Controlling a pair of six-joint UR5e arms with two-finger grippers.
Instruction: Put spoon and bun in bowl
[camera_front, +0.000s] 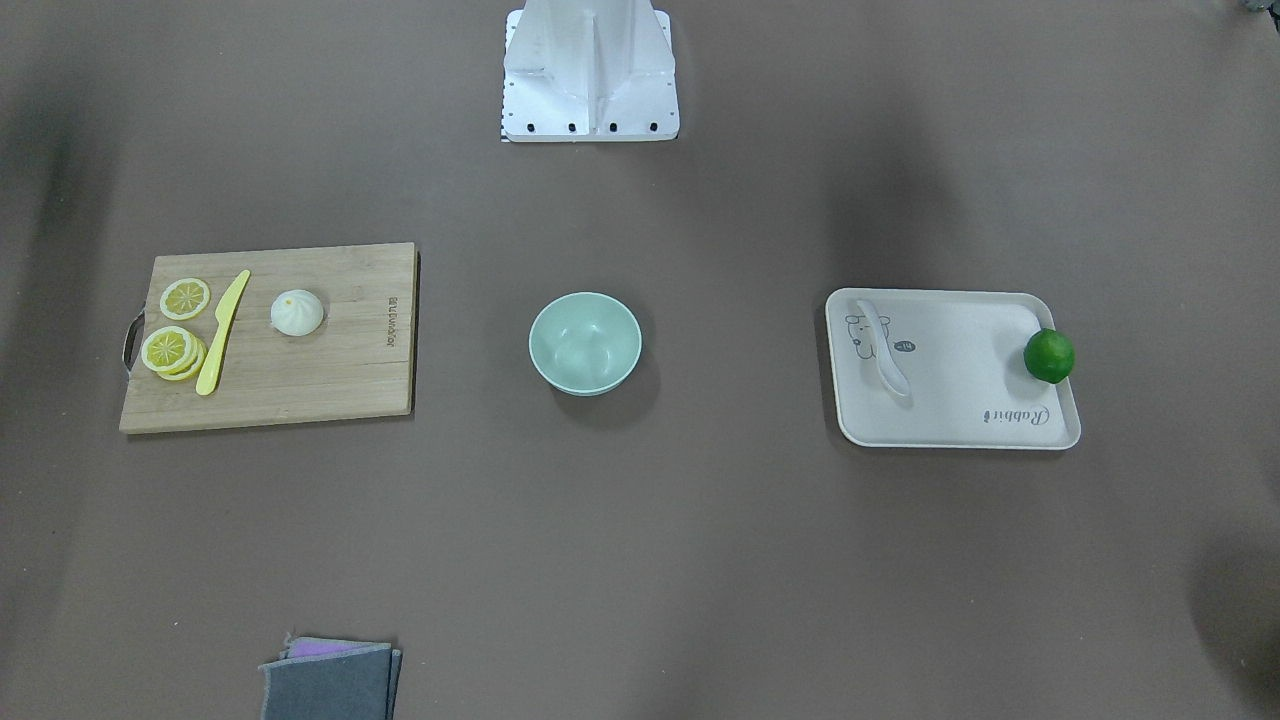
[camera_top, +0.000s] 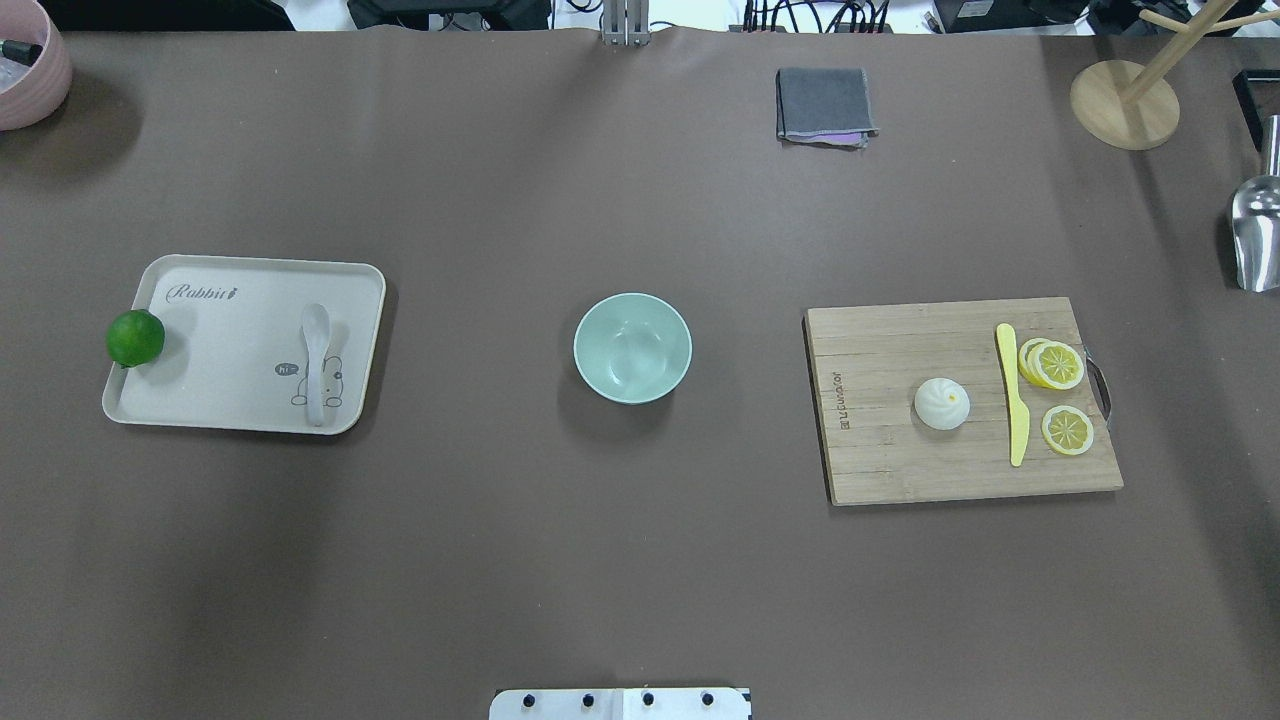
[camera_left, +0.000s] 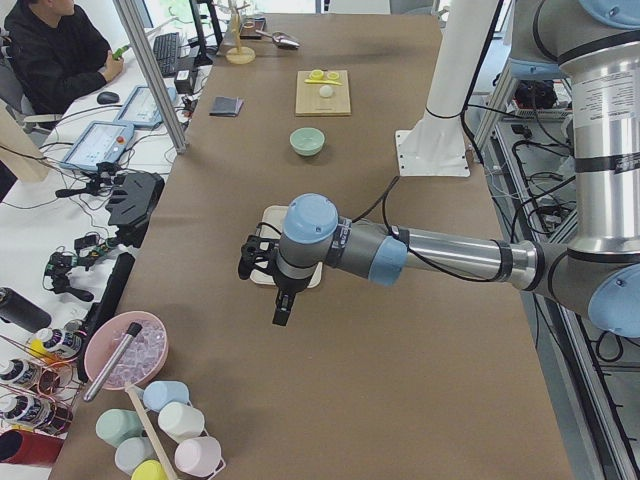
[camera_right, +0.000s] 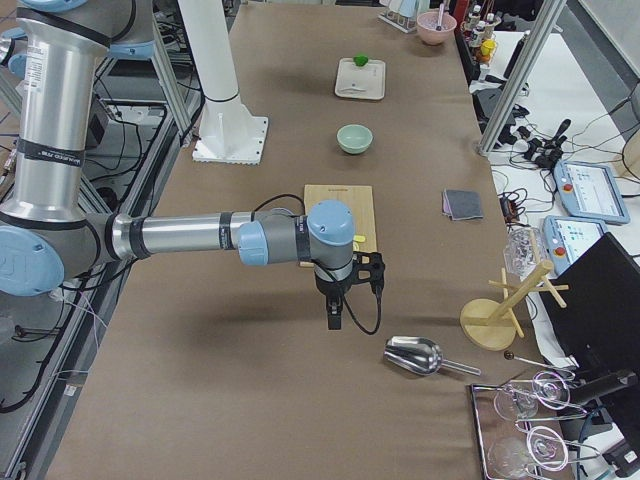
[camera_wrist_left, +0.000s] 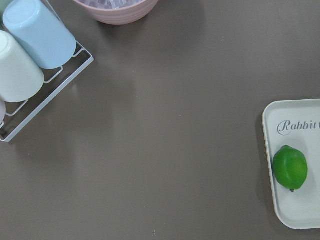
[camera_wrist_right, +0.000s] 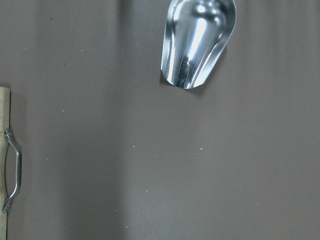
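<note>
The white spoon (camera_top: 316, 362) lies on a cream tray (camera_top: 240, 400) at the table's left, but on the right in the front view (camera_front: 882, 347). The white bun (camera_top: 941, 404) sits on a wooden cutting board (camera_top: 900, 470) at the right. The mint-green bowl (camera_top: 632, 347) stands empty in the middle between them. My left gripper (camera_left: 281, 312) shows only in the exterior left view, above the table beyond the tray's outer end; I cannot tell if it is open. My right gripper (camera_right: 334, 318) shows only in the exterior right view, beyond the board's outer end; I cannot tell its state.
A green lime (camera_top: 135, 337) rests on the tray's outer rim. Lemon slices (camera_top: 1058, 365) and a yellow knife (camera_top: 1015, 400) lie on the board. A metal scoop (camera_wrist_right: 196, 42), a wooden stand (camera_top: 1124, 103), a folded grey cloth (camera_top: 824, 104) and a pink bowl (camera_top: 30, 70) sit near the edges.
</note>
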